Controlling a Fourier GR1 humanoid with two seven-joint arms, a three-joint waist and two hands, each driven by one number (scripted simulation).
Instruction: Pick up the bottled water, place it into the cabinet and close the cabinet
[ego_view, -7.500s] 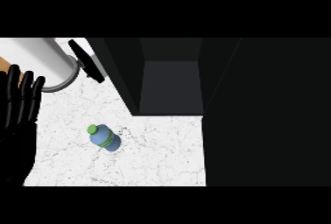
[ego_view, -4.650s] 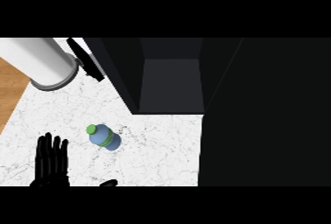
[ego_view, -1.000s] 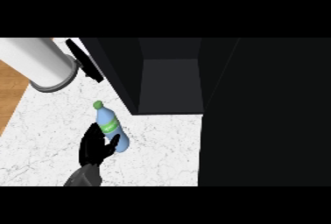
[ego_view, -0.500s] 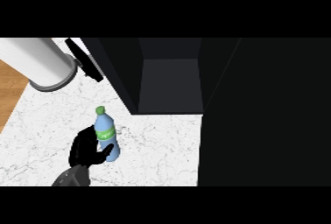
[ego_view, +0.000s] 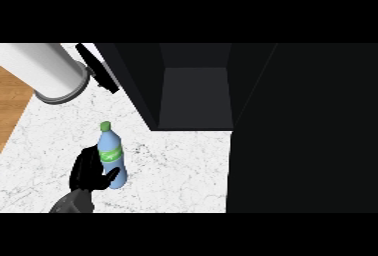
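left hand curled round the lower half of the blue bottled water, near the open dark cabinet.

Bottled water now in left hand

The counter is white stone with grey veining, and brown wooden floor shows past its left edge.

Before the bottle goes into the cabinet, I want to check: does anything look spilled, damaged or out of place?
Nothing stands out. The left hand curls round the bottled water, cap on, no spill; the cabinet is open.
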